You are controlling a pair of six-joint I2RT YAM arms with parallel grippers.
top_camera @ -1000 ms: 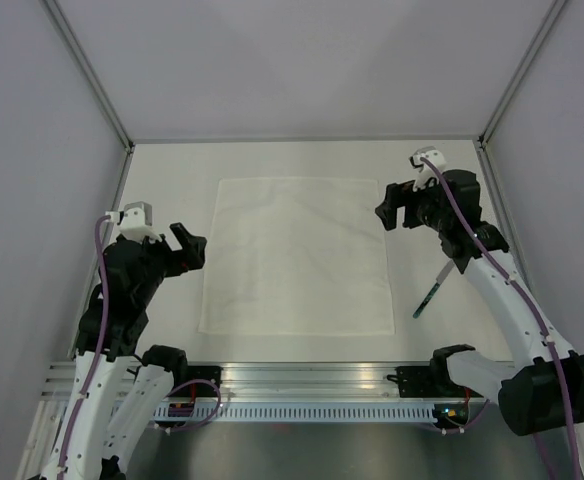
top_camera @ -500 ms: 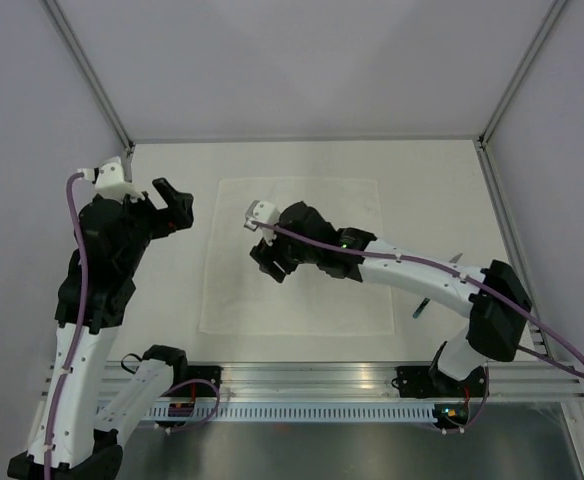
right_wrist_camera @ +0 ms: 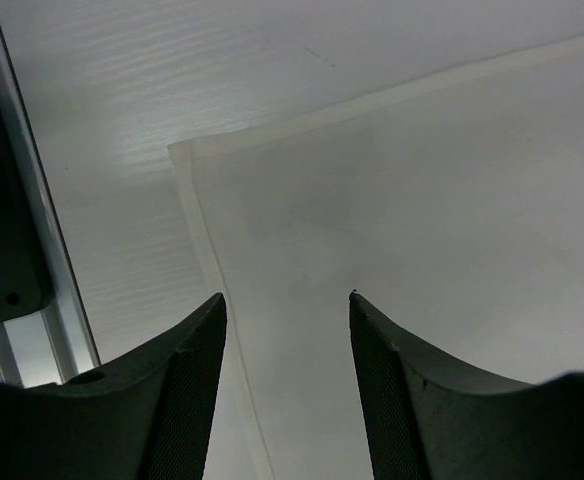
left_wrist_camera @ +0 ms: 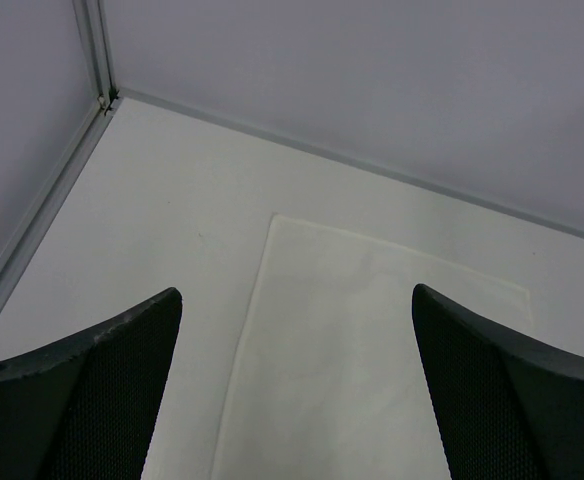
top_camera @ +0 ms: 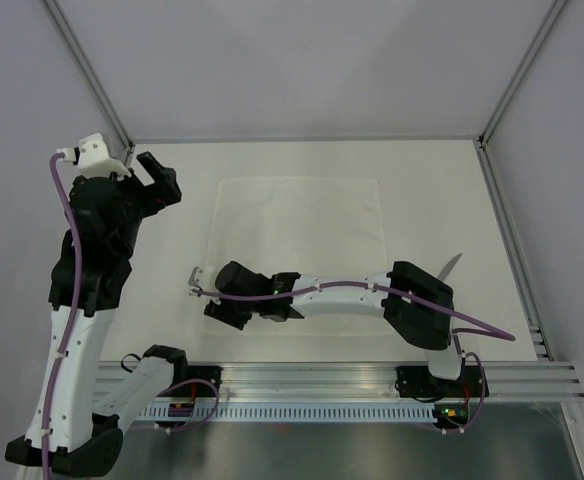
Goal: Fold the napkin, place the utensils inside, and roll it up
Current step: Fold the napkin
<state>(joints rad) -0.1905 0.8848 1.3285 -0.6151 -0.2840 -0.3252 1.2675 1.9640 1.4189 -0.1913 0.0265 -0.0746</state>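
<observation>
The napkin (top_camera: pixel 302 250) is a plain white cloth lying flat in the middle of the table. My right gripper (top_camera: pixel 220 308) is stretched across it to its near left corner, open and low. In the right wrist view (right_wrist_camera: pixel 286 296) the jaws straddle the near hem just right of that corner of the napkin (right_wrist_camera: pixel 422 180). My left gripper (top_camera: pixel 162 180) is raised by the far left corner, open and empty (left_wrist_camera: pixel 297 290), with the napkin (left_wrist_camera: pixel 372 340) below it. The dark utensil (top_camera: pixel 452 266) lies right of the cloth, partly hidden by the right arm.
The aluminium rail (top_camera: pixel 312 378) runs along the near edge, close to the right gripper, and shows in the right wrist view (right_wrist_camera: pixel 22 200). Grey walls and a metal frame post (left_wrist_camera: pixel 97 50) enclose the table on three sides.
My right arm swung from the far right corner of the napkin across the cloth to its near left corner. My left arm rose and moved toward the far left corner.
</observation>
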